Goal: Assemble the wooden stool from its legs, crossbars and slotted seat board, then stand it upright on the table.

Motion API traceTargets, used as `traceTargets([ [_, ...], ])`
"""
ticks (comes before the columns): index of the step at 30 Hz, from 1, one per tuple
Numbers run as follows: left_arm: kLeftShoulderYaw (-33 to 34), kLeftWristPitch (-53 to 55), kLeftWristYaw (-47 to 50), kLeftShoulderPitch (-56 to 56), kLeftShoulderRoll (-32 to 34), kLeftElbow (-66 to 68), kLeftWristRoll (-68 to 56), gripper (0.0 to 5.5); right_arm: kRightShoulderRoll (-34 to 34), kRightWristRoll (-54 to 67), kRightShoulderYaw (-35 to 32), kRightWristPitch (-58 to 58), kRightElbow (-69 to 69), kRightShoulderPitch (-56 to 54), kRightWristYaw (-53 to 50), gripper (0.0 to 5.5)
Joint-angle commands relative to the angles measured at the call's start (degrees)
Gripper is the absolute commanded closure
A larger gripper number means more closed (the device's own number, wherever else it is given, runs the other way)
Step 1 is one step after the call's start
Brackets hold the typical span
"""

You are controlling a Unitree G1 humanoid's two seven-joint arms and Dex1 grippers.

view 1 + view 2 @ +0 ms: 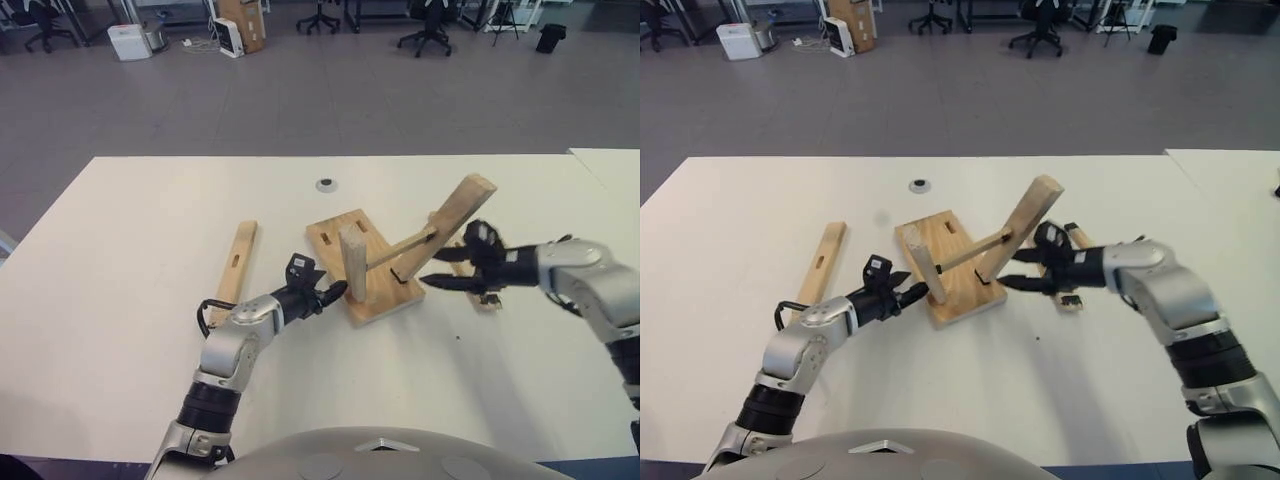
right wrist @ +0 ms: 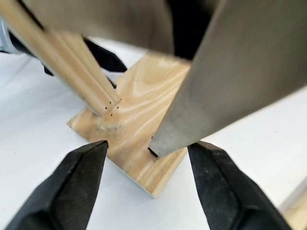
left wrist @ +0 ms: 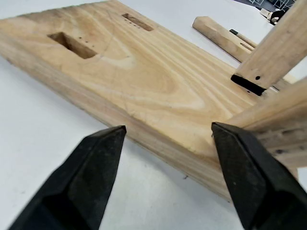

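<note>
Now the left fingers (image 3: pixel 91 177) and right fingers (image 2: pixel 72 187) stand spread beside the seat board (image 1: pixel 325 250).

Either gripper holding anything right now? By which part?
Nothing is held. The left gripper is open at the seat board edge, and the right gripper is open beside the tilted leg.

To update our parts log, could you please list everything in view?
Board: one, light wood, flat, table centre.
Upright leg: one, wood, in board's near corner.
Tilted leg: one, wood, in board's right side.
Crossbar: one, wood, between those legs.
Loose leg: one, wood, flat, left of board.
Wood pieces: two, flat, right of board.
Disc: one, grey, beyond board.
Table: one, white.
Left gripper: black, open, at board's near edge.
Right gripper: black, open, at tilted leg's base.
</note>
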Motion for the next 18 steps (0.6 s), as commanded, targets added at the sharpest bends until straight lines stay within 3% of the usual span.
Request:
traceTargets([
  [1,-0.9,0.3,0.2,-0.9,-0.9,-0.7,-0.1,2.19,-4.1,5.2,-7.4,3.2,-2.2,-5.3,4.0,2.45],
  [7,-0.6,0.5,0.1,-1.4,-1.2,-0.5,0.0,2.19,-9.2,3.5,-15.5,4.5,-3.6,-8.8,-0.4,2.45],
  [10,-0.4,0.5,0.0,-2.0,-1.1,0.0,0.0,2.19,-1.0,-2.7,-15.6,-3.4,-5.9,-15.2,-14.1,2.45],
  [15,-0.2,0.8,-0.3,-2.5,-1.0,0.2,0.1,2.19,8.4,-33.3,1.9,-30.6,-13.7,-7.1,-31.6,2.45],
  [18,-0.2,0.7,-0.2,-2.4,-1.2,0.2,0.1,2.19,10.1,-54.9,16.3,-38.2,-9.2,4.1,-40.2,2.45],
])
